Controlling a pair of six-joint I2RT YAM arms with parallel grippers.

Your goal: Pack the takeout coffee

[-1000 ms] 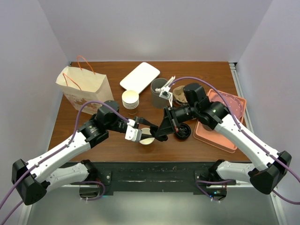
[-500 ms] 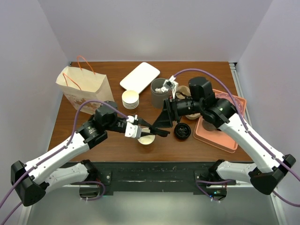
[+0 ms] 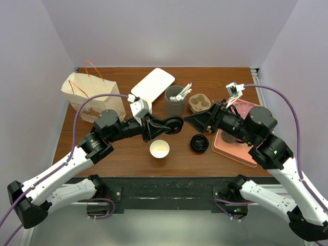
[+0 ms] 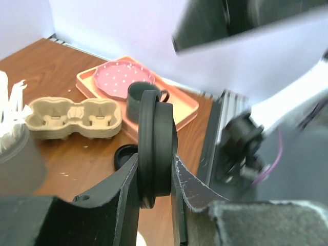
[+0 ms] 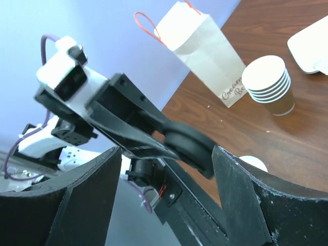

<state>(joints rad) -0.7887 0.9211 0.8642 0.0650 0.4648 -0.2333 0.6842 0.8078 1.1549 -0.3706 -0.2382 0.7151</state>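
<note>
Presently, the cream paper cup is seen standing uncapped on the wooden table, near its front edge. A black lid is held edge-on, clamped between the fingers of the left gripper, raised at the cup's 1 o'clock. A second black lid is laid flat at the cup's 3 o'clock. The right gripper is held aloft with its fingers spread wide, gripping nothing, pointed toward the left one. The paper bag is stood at the cup's 10 o'clock.
</note>
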